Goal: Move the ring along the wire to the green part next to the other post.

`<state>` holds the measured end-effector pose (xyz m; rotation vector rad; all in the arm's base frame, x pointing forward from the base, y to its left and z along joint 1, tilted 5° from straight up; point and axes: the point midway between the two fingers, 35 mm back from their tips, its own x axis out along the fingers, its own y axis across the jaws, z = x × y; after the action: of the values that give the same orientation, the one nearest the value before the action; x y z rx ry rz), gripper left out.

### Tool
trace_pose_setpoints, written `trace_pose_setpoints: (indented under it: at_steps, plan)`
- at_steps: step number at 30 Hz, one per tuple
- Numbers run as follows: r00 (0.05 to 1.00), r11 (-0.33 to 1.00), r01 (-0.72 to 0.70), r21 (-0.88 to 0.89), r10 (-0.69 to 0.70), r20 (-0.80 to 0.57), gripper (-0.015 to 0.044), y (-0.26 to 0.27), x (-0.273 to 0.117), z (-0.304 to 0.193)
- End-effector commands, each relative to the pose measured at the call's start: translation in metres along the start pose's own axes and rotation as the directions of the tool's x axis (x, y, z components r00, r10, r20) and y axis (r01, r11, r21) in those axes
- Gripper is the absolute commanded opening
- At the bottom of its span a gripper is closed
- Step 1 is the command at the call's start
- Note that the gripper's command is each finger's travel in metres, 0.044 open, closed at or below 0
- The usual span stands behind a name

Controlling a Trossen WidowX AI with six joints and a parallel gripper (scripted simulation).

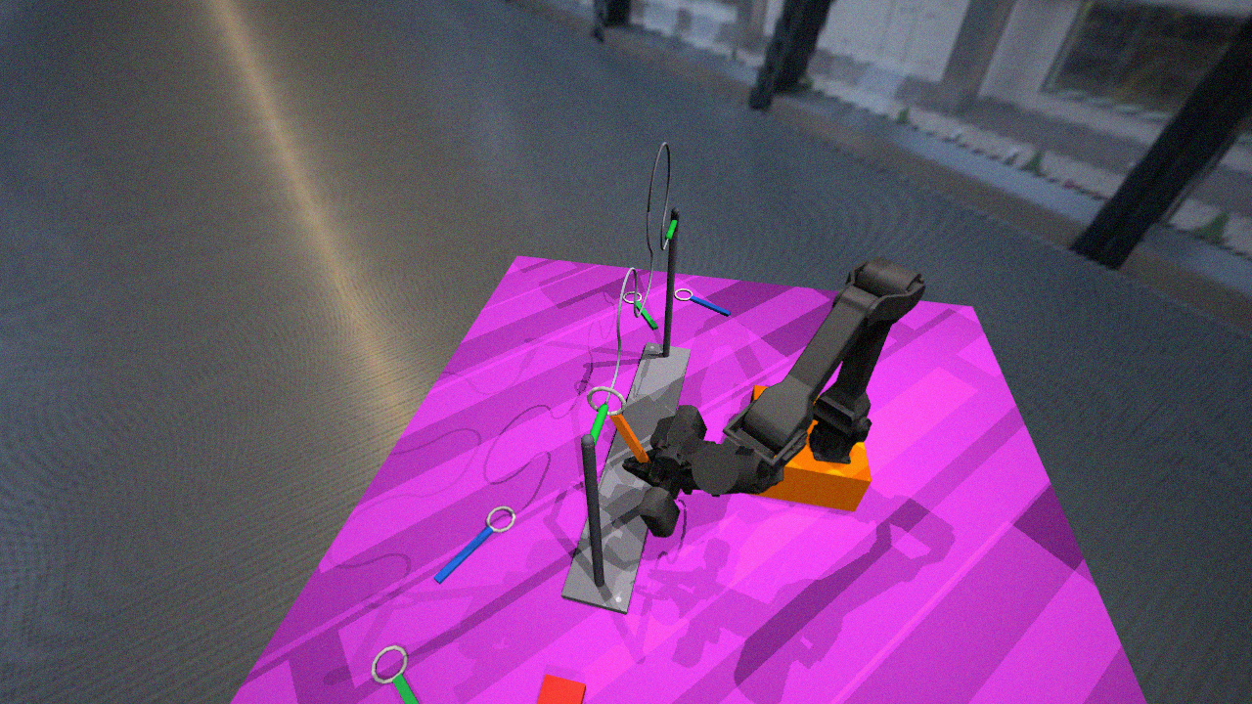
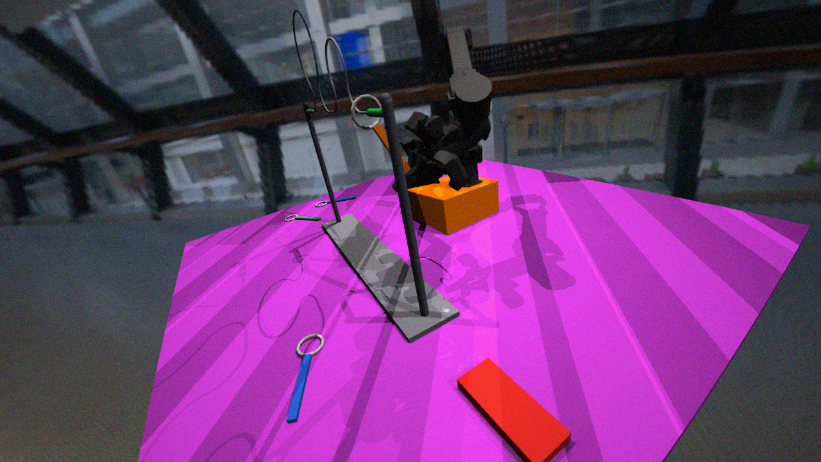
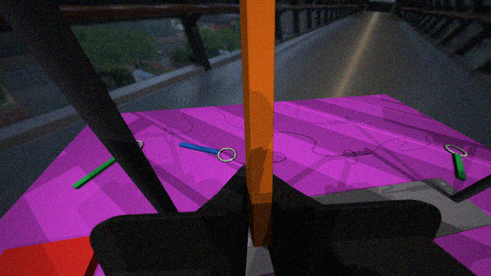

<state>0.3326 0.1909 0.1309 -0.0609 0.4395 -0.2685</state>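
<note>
Claw (image 1: pixel 643 465) (image 2: pixel 405 172) (image 3: pixel 251 170) clamped, arm (image 1: pixel 809 359) (image 2: pixel 471 86) bent.

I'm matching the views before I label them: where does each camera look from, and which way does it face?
Top: high above the table, angled down; shows the arm and gripper.
Exterior: beyond the red block, facing across it toward the arm, shown with its gripper.
Wrist: on the arm, facing out past the fingers along the orange handle; of the arm, it shows only the fingers.
Shared: top and exterior both show the whole wire stand.

red block (image 1: pixel 560 689) (image 2: pixel 514 409) (image 3: pixel 47 254), blue-handled ring (image 1: pixel 464 552) (image 2: pixel 299 387) (image 3: pixel 199 148), magenta tabletop (image 1: pixel 989 560) (image 2: pixel 648 275) (image 3: pixel 50 215)
</note>
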Motion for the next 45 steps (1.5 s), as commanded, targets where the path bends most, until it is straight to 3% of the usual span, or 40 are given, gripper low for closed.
trace_pose_setpoints:
  at_steps: [1,45]
  plan:
    - [1.000,1.000,0.004,0.002,-0.004,0.002,-0.0150,0.004,0.000,0.000]
    - [1.000,1.000,0.003,0.003,-0.003,0.004,-0.0150,0.025,0.003,-0.014]
